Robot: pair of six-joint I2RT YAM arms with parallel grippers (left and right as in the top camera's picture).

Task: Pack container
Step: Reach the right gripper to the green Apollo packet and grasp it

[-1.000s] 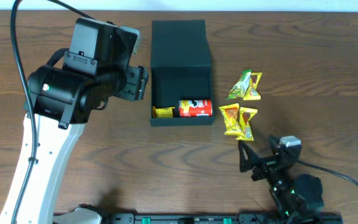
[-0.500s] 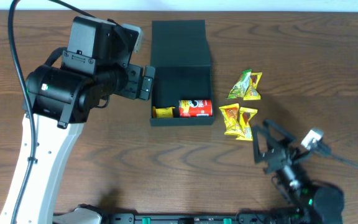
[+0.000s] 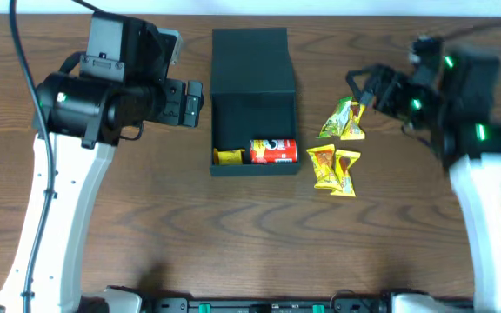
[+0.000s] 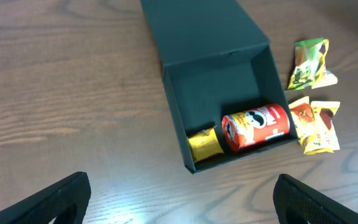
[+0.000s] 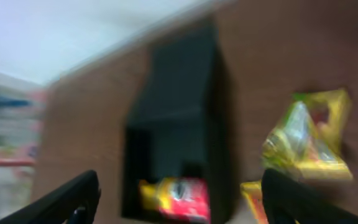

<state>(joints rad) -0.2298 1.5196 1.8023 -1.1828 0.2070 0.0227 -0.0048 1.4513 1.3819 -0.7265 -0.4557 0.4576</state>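
The dark teal container (image 3: 253,117) stands open at the table's back centre, its lid flap lying flat behind it. Inside at the front lie a red can (image 3: 273,151) and a small yellow packet (image 3: 228,156). My left gripper (image 3: 193,104) hovers just left of the box, open and empty; its wrist view looks down on the container (image 4: 216,81) and can (image 4: 257,126). My right gripper (image 3: 368,87) hangs at the back right above the loose packets, open and empty. Its blurred wrist view shows the container (image 5: 179,99).
Two green-yellow snack packets (image 3: 344,120) and two orange-yellow ones (image 3: 335,169) lie on the wood right of the box. The left arm's white column runs down the left side, the right arm's down the right edge.
The right arm swung from the table's front edge up to the back right, over the packets. The left gripper drew back a little to the left and its jaws widened.
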